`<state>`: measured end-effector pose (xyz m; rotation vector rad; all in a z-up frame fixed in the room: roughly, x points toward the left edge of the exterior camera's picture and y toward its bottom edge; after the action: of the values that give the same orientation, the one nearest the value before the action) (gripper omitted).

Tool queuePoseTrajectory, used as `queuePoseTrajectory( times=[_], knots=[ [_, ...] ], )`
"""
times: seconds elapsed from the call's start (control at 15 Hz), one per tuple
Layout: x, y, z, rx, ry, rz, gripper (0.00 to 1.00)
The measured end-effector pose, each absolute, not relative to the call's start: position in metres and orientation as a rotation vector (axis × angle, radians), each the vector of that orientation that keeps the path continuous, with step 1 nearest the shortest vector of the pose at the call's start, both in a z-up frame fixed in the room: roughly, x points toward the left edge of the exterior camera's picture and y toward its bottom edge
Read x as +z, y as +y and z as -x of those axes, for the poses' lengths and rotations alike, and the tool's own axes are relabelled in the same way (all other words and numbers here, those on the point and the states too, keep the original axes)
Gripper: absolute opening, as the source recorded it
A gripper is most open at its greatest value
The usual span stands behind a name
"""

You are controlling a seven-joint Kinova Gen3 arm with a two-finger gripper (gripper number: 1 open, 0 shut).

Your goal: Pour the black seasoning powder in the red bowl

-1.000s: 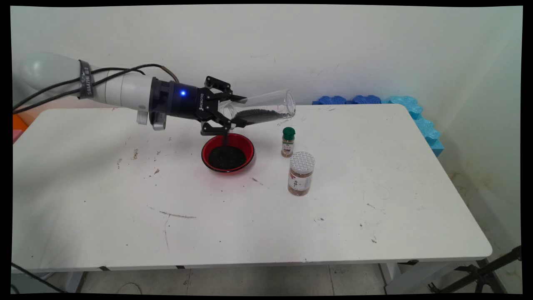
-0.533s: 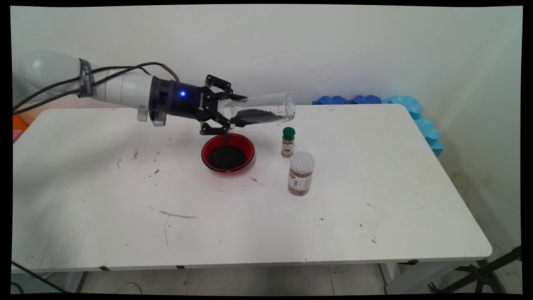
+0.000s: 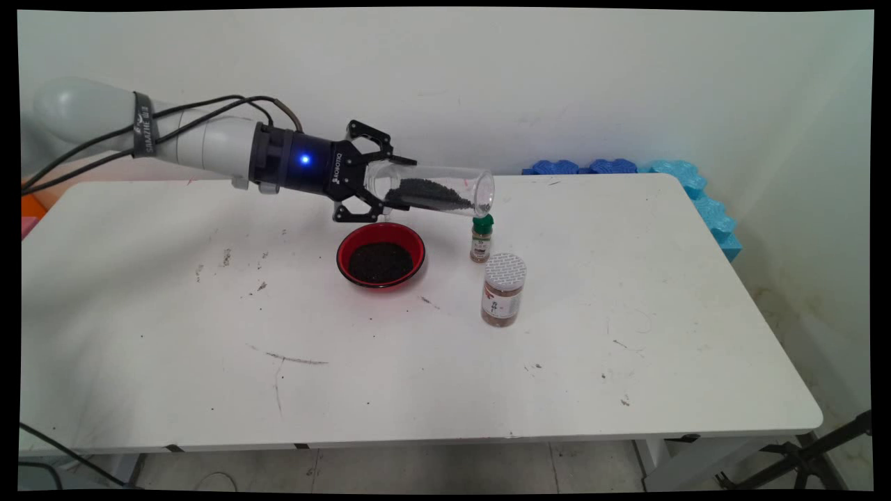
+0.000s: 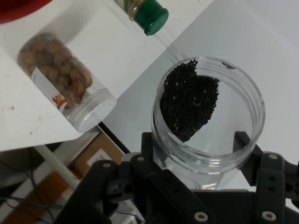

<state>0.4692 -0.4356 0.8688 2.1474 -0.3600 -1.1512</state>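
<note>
- A black pincer (image 3: 390,184), reaching in from the upper left of the main view, is clamped on the open end of a clear jar (image 3: 431,188), one finger on each side of the glass.
- The jar lies nearly level in mid-air above the bench (image 3: 626,348), its long axis running left to right across the frame; the closed end points right and dips slightly.
- A heap of black grains (image 3: 426,195) rests along the jar's lower wall, short of the rim. In the hand view the same grains (image 4: 188,100) fill the left part of the round jar (image 4: 210,116), with the fingers (image 4: 241,140) pressed against its wall.
- A red bowl (image 3: 381,235), already holding dark grains, sits on the bench directly below the pincer and the jar's open mouth, left of the closed end.
- The closed end hangs just above a small green-capped bottle (image 3: 481,238), which stands upright to the bowl's right; the main view cannot settle whether jar and cap touch.
- A wider jar with a white lid (image 3: 502,289) stands just beside that bottle, lower right of it. In the hand view it (image 4: 63,79) shows brown balls inside, with the green cap (image 4: 154,16) at the top edge.
- Blue foam pieces (image 3: 668,184) line the bench's far right edge, well apart from the rest.
</note>
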Motion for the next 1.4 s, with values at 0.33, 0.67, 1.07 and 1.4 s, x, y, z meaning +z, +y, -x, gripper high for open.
queuePoseTrajectory(
  times=[0.33, 0.67, 1.07, 1.4],
  knots=[
    [0.874, -0.440, -0.470, -1.063, -0.529, -2.084, 0.00],
    [0.880, -0.446, -0.471, -0.970, -0.676, -2.007, 0.00],
    [0.890, -0.452, -0.473, -0.868, -0.838, -1.905, 0.00],
    [0.903, -0.454, -0.472, -0.786, -0.985, -1.789, 0.00]
  ],
)
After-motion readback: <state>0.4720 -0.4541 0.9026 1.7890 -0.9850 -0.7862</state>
